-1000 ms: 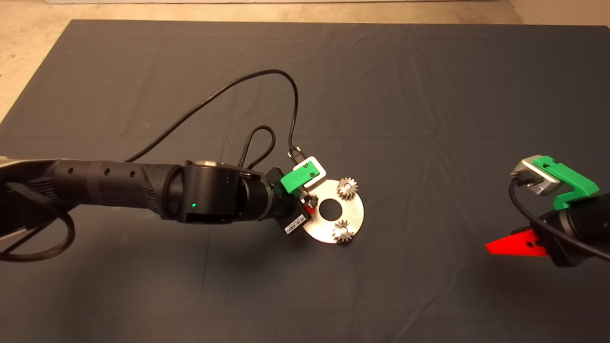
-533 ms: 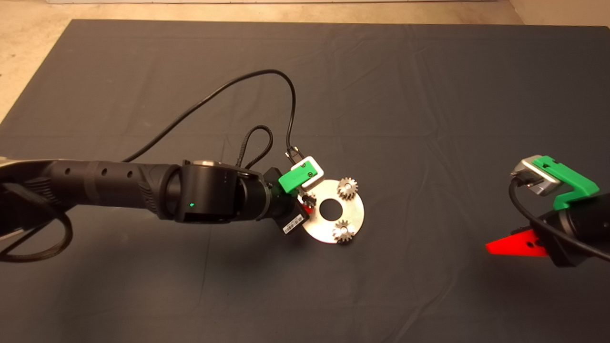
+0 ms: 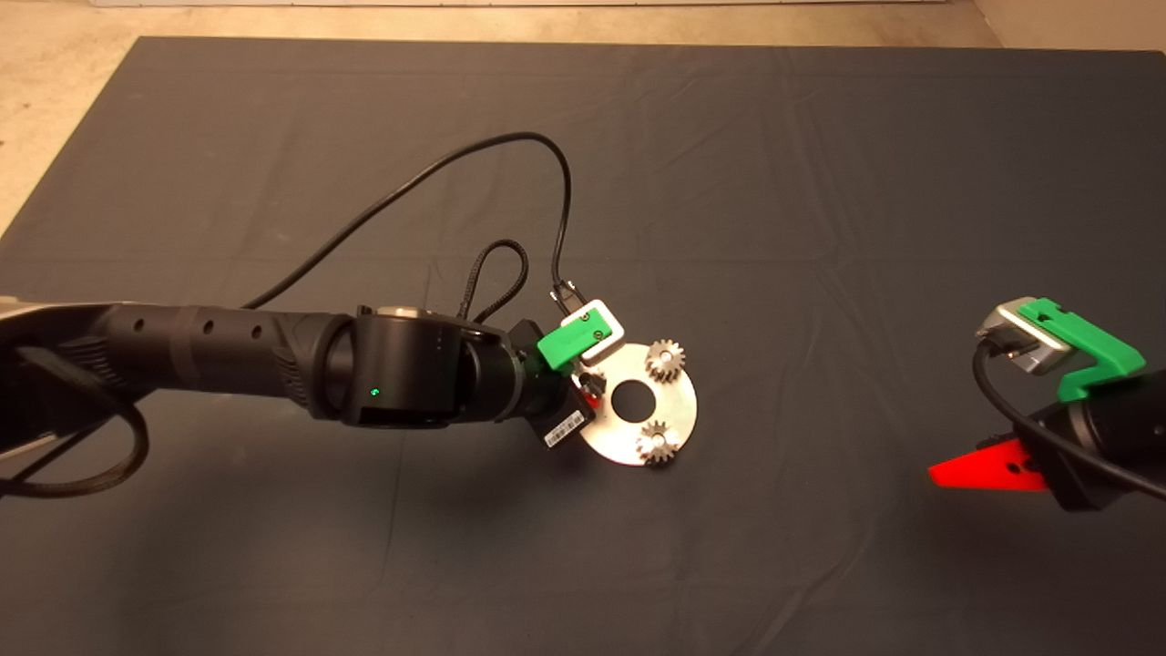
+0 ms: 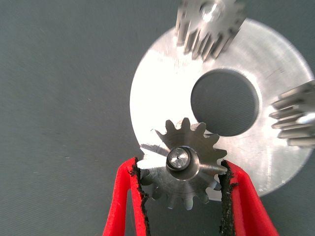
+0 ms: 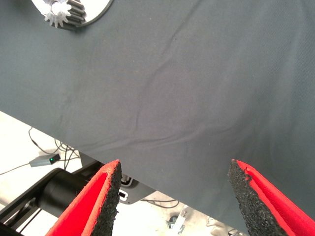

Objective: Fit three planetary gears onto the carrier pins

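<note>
Two planetary gears (image 3: 664,359) sat pinned on the disc (image 3: 679,405); the left gripper (image 4: 184,196) pinched the third gear (image 4: 183,169), small, rigid, slick steel, by its teeth over its pin (image 4: 177,158); the right gripper (image 5: 172,196) waited agape

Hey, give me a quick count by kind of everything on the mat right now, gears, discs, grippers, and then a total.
Gears: 3, one on its pin between the left gripper's fingers, two seated on the disc.
Metal disc: 1.
Grippers: 2, left gripper at the disc, right gripper parked open at the mat's right edge.
Total: 6.
</note>
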`<state>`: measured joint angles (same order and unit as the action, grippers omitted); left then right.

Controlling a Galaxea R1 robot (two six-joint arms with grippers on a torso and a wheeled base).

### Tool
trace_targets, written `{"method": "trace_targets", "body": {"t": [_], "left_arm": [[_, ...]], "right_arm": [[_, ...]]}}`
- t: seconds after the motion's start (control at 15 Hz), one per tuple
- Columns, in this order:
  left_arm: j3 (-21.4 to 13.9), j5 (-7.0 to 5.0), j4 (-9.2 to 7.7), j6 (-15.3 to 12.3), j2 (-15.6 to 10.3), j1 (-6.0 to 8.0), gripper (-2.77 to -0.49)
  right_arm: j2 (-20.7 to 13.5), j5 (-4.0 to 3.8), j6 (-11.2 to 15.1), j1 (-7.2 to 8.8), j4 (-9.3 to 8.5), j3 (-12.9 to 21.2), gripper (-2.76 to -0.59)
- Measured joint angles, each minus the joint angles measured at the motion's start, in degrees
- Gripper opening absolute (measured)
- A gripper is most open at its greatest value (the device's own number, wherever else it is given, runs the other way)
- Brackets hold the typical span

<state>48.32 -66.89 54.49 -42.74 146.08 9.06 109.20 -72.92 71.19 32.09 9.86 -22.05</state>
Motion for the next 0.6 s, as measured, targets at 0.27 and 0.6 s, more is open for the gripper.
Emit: {"method": "trace_targets", "body": {"t": [0.27, 0.6], "left_arm": [[0.5, -0.23, -0.03, 0.0, 0.3, -0.45, -2.73], [0.5, -0.34, -0.06, 0.0, 0.2, -0.47, -2.73]], "right_arm": [[0.0, 0.24, 0.0, 0.0, -0.05, 0.0, -1.75], [0.0, 0.53, 0.0, 0.0, -0.05, 0.0, -1.75]]}}
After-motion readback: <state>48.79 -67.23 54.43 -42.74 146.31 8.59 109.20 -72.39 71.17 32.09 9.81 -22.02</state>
